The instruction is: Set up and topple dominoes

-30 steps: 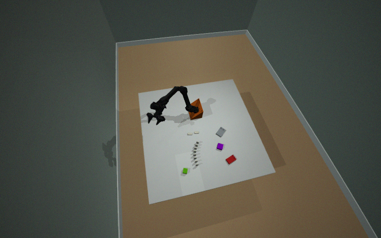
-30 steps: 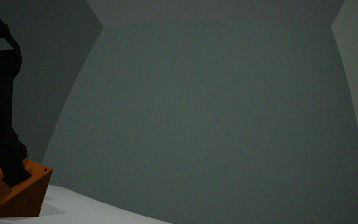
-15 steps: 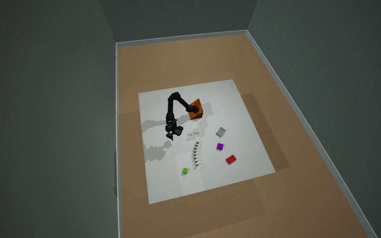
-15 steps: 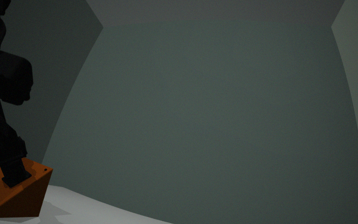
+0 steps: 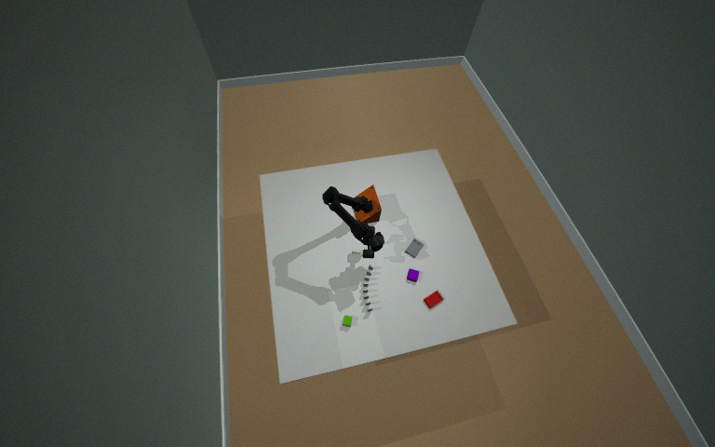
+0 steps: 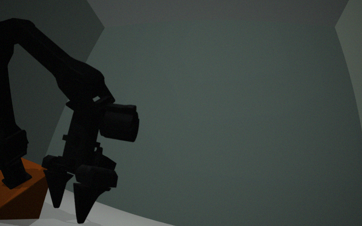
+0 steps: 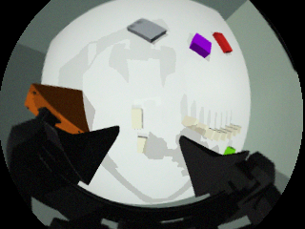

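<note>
My gripper (image 6: pixel 68 214) (image 7: pixel 151 134) is wide open and empty, pointing down above the white surface. In the wrist view, one loose cream domino (image 7: pixel 137 117) lies flat between and beyond the fingertips. A second loose domino (image 7: pixel 142 144) (image 5: pixel 356 251) lies flat beside it, nearer the bottom of the wrist view. In the top view the arm hides the first one. A slightly curved row of several standing dominoes (image 5: pixel 366 285) (image 7: pixel 189 122) runs away from the gripper. In the wrist view it stands beyond the right finger. The exterior view shows no dominoes.
A grey box (image 5: pixel 414 248) (image 7: pixel 147 30), a purple block (image 5: pixel 412 275) (image 7: pixel 200 45) and a red block (image 5: pixel 433 299) (image 7: pixel 222 42) lie on one side of the row. A green block (image 5: pixel 347 320) (image 7: pixel 230 151) is near its far end. The orange base (image 5: pixel 372 197) (image 6: pixel 29 197) (image 7: pixel 62 107) carries the arm.
</note>
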`<state>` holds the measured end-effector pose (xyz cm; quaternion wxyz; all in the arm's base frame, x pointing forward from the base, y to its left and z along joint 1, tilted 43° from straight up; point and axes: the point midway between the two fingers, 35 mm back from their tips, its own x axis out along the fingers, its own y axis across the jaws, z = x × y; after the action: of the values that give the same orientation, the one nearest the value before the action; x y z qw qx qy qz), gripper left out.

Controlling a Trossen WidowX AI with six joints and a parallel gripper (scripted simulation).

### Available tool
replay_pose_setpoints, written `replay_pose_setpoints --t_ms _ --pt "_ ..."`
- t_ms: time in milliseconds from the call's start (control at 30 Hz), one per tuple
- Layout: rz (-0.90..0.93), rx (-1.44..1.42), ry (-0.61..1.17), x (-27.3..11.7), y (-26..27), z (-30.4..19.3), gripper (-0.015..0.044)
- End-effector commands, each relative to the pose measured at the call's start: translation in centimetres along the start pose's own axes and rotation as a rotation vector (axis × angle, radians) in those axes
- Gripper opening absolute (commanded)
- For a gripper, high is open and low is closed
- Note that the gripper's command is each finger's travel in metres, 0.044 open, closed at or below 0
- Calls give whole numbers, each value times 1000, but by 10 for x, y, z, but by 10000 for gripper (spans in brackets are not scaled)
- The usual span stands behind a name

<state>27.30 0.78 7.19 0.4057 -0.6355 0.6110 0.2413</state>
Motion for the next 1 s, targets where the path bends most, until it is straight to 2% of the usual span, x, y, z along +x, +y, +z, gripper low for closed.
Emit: replay_pose_setpoints --t_ms 0,233,500,967 --pt "25 -154 106 6 32 20 440" --pt "26 -163 111 12 34 24 440" --pt "25 -162 114 70 35 16 440" --pt "25 -162 114 86 38 14 440"
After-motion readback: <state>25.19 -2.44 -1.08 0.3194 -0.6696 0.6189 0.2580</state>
